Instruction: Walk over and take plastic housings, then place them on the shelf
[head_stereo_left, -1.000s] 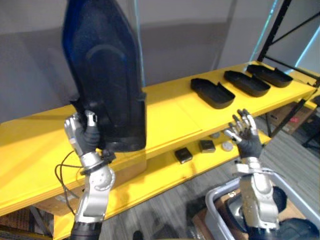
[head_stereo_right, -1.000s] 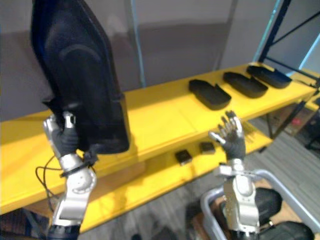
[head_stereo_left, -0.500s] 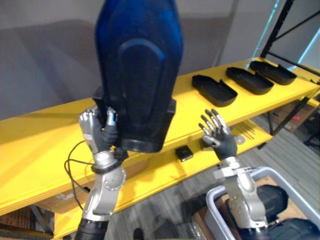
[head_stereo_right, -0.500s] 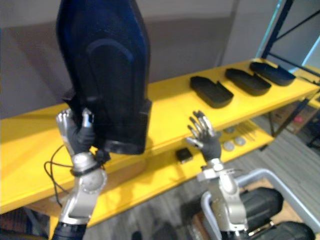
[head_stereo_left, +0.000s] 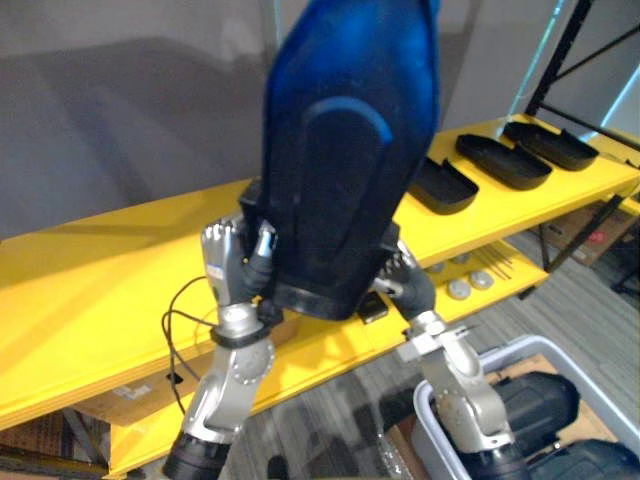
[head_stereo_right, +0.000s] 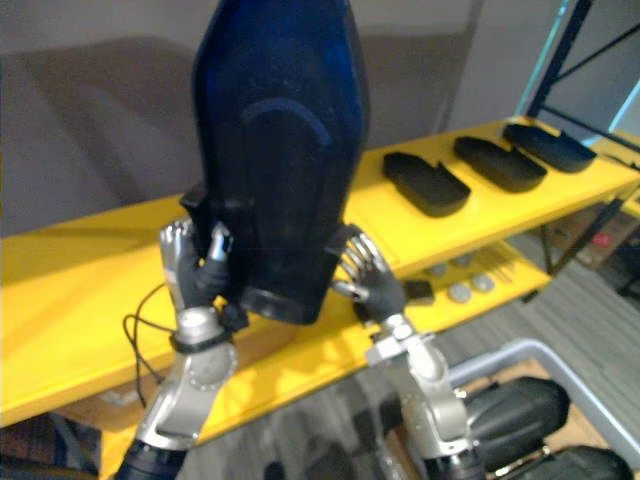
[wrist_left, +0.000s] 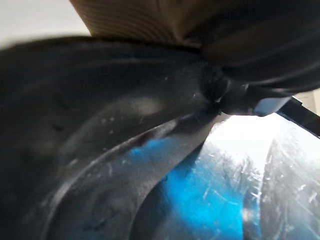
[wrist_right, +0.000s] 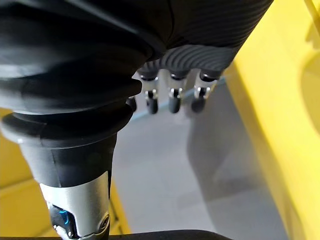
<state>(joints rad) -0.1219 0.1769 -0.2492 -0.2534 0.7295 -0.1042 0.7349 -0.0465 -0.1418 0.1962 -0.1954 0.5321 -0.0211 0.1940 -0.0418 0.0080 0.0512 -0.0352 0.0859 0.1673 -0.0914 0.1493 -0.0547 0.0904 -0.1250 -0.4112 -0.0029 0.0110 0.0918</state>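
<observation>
We see the housing swing in from 10 o'clock to centre, upright, L hand curled round its bottom corner. R hand has slid over from 4 o'clock, fingers spread by the lower edge; contact, can't tell. Prob. a two-hand steady before the yellow shelf, w/ three housings already lying at 2 o'clock.

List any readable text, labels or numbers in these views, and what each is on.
No legible text on anything in view.
Plastic housing held by the left hand: plain dark surface, no print visible.
Housings lying on the yellow shelf: no markings visible.
Small items on the lower shelf: too small to read.
</observation>
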